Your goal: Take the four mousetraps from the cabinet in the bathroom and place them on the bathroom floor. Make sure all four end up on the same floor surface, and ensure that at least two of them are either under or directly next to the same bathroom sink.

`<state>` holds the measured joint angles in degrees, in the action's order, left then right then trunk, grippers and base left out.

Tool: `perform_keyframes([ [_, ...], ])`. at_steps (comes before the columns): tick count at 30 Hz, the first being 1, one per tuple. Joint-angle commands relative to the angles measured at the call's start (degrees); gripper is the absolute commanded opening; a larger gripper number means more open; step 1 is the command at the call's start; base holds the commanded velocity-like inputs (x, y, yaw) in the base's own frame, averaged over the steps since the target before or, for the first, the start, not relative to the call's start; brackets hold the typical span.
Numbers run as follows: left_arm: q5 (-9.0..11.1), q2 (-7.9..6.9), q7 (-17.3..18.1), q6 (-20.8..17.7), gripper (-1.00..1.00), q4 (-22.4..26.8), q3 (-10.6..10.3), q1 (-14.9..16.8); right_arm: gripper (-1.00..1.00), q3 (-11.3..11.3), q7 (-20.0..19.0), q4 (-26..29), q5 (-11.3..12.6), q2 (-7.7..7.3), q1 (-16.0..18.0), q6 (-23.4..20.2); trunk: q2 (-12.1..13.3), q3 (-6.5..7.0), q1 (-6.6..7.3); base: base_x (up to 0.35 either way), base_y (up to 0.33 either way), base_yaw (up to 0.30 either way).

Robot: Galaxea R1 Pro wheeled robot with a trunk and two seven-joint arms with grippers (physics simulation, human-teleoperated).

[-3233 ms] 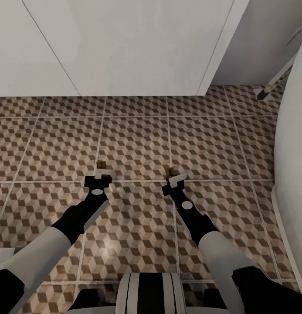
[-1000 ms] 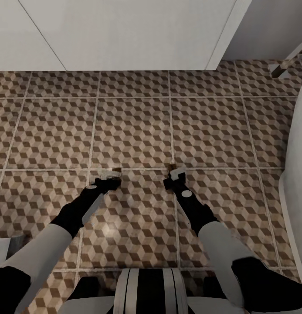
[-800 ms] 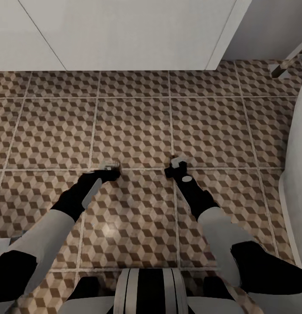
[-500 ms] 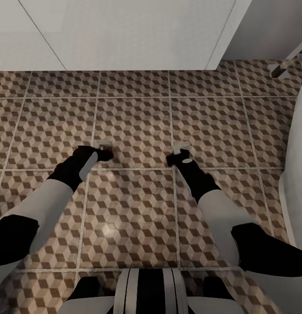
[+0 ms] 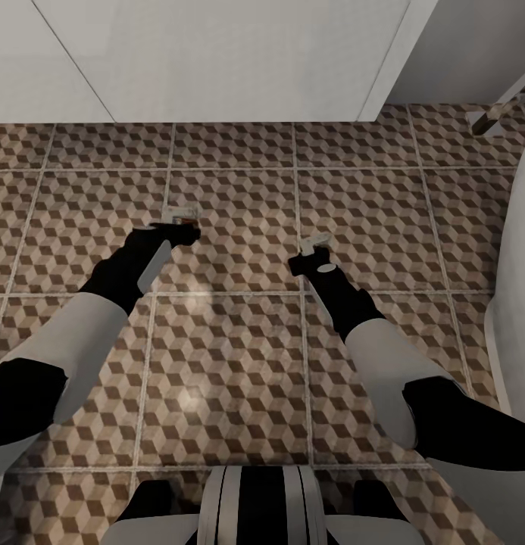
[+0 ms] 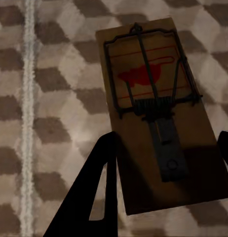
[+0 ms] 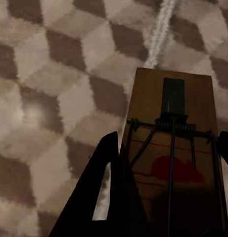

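Both arms reach forward and down over the cube-patterned bathroom floor [image 5: 232,363]. My left gripper [image 5: 179,216] is shut on a tan mousetrap [image 6: 153,98]. Its dark fingers [image 6: 96,192] press both long edges of the board, just above the tiles. My right gripper [image 5: 313,244] is shut on a second mousetrap [image 7: 173,148], red mark and wire up, close over a grout line. The white vanity [image 5: 217,60] stands ahead of both grippers, its basin out of view. The cabinet is in view.
A large white rounded fixture [image 5: 520,303] borders the floor on the right. A chrome foot [image 5: 485,121] shows at the far right beside the vanity's corner. My base [image 5: 258,507] is at the near edge.
Over the last second both grippers moved forward toward the vanity with their mousetraps, the left one farther. Before that the camera tilted down toward the floor.
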<state>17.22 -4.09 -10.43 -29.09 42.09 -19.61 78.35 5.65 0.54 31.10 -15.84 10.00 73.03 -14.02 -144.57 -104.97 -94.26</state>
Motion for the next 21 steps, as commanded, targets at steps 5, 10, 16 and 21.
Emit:
perform_keyframes([
  [5, 0.5, -0.51, 0.6, 0.3, -1.00, 2.7, -0.5, -0.7, -1.00, 0.2, -0.1, 0.1, -0.5, 0.00, 0.0, 1.6, 0.0, -0.03, 0.00, 0.000, 0.000, 0.000],
  [10, 0.5, -0.56, 0.7, 0.4, -1.00, 2.9, -0.5, -2.2, -1.00, 0.2, 0.2, 0.1, -0.5, 0.00, 0.0, 1.8, 0.0, -0.03, 0.00, 0.000, 0.000, 0.000],
  [16, 0.5, -0.56, 0.7, 0.4, -1.00, 3.1, -0.5, -2.9, -1.00, 0.1, 0.4, 0.1, -0.6, 0.00, 0.0, 1.8, 0.0, -0.03, 0.00, 0.000, 0.000, 0.000],
  [21, 0.5, -0.56, 0.7, 0.4, -1.00, 3.0, -0.5, -3.0, -1.00, 0.1, 0.4, 0.1, -0.6, 0.00, 0.0, 1.8, 0.0, -0.03, -0.02, 0.000, 0.000, 0.000],
])
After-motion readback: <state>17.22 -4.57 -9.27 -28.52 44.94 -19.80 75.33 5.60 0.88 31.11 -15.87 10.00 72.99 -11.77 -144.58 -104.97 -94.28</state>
